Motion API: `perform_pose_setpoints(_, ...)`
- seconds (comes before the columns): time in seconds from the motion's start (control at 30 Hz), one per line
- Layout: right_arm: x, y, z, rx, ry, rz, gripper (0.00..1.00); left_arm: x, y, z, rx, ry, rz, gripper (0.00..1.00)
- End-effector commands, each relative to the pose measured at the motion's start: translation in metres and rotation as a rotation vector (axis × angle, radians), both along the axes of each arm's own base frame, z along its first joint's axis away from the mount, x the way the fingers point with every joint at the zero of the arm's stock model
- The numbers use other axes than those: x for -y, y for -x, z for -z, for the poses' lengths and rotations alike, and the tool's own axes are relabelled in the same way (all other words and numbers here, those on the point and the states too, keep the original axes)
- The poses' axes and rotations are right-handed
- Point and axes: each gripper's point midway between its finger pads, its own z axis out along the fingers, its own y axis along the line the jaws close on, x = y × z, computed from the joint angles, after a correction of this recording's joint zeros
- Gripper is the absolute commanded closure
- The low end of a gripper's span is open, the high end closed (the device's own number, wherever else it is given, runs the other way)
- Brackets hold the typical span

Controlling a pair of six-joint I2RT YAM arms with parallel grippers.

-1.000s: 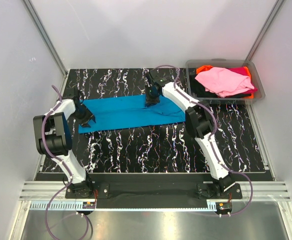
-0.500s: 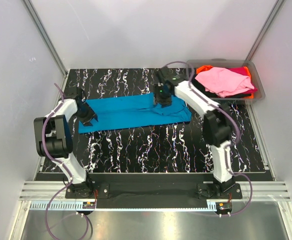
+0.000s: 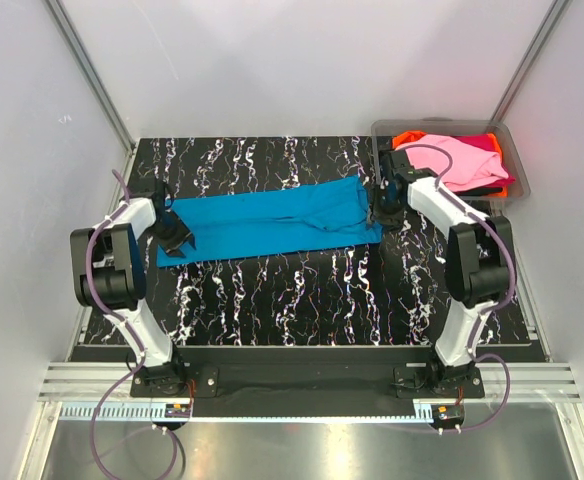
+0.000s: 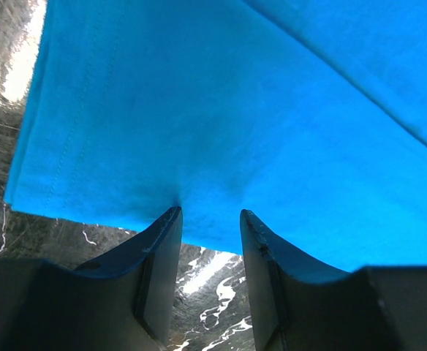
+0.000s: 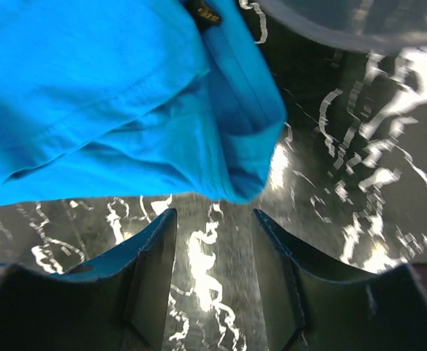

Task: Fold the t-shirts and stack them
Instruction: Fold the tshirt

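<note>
Though both arms reach out over the black marbled mat (image 3: 302, 295), neither has hold of anything. The turquoise t-shirt (image 3: 272, 218) lies flat across the middle of the mat as a long band running left to right, slightly tilted, with its right end farther back and near the clear bin (image 3: 440, 124). The left gripper (image 3: 175, 236) is down at the shirt's left end. Seen from its wrist camera, the fingers (image 4: 161, 248) stand parted with their tips at the hem; the cloth puckers a little by one tip, and nothing is pinched between them. The right gripper (image 3: 383, 206) is at the shirt's right end, likewise spread apart, with only mat in the gap and the shirt's folded corner just ahead of the tips. In the bin at the back right, a pink t-shirt (image 3: 450, 160) lies on top of other t-shirts (image 3: 408, 138) — orange, magenta and black show at the edges.
</note>
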Motion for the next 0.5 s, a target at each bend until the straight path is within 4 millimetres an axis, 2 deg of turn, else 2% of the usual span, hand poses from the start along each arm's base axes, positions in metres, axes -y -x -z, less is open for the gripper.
perform_pose_setpoints(0.0,-0.015,-0.017,0.002,0.056,-0.013,-0.084,0.48,-0.005,-0.010,-0.005,0.021,0.004,-0.014,0.58)
perform_pose_setpoints(0.03,-0.013,-0.019,0.010,0.042,-0.001,-0.084,0.48,-0.006,-0.010,-0.004,0.018,0.001,-0.016,0.58)
perform_pose_setpoints(0.3,-0.002,-0.025,0.033,0.013,0.079,-0.088,0.53,-0.010,-0.004,0.004,-0.032,-0.004,-0.065,0.58)
perform_pose_setpoints(0.4,0.010,-0.028,0.043,0.003,0.147,-0.064,0.62,-0.014,0.001,0.009,-0.066,-0.012,-0.080,0.58)
perform_pose_setpoints(0.43,0.015,-0.028,0.047,-0.002,0.173,-0.055,0.72,-0.016,0.001,0.011,-0.074,-0.011,-0.088,0.58)
perform_pose_setpoints(0.47,0.019,-0.029,0.047,0.001,0.194,-0.044,0.76,-0.018,0.003,0.012,-0.081,-0.014,-0.089,0.58)
